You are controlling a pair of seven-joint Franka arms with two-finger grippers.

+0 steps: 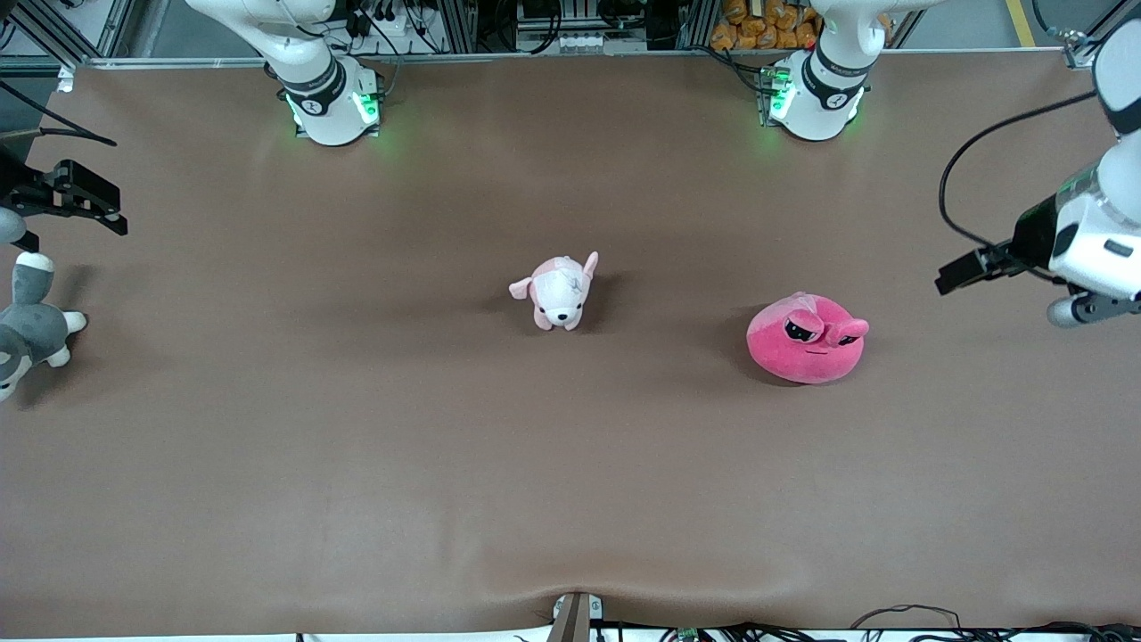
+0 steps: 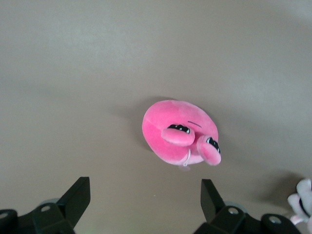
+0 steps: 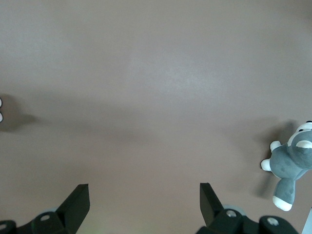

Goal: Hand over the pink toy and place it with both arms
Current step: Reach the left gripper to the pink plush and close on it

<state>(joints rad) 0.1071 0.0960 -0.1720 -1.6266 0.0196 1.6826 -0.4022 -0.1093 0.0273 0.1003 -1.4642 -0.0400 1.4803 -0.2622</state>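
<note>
The pink toy [image 1: 807, 339] sits on the brown worktop [image 1: 570, 481] toward the left arm's end, and everything here is best placed from it. It is the nearest of the task's things to the front camera, resting on its base with its sleepy eyes turned toward that camera. A small pale puppy plush [image 1: 559, 290] stands well apart from it at mid-worktop, slightly farther from the camera. A grey-and-white plush [image 1: 31, 325] lies at the right arm's end, as far from the toy as the worktop allows.

The left gripper [image 1: 958, 272] hangs over the worktop near the toy, out toward the left arm's end, jaws spread wide and empty; its wrist view shows the toy [image 2: 180, 132] centred ahead of the two fingers [image 2: 73, 200]. The toy looks roughly round, so its long axis is hard to call. The right gripper [image 1: 85, 198] waits over the grey plush's end, also spread and empty. The left arm is plainly nearer, so the first pick should be its job.
</note>
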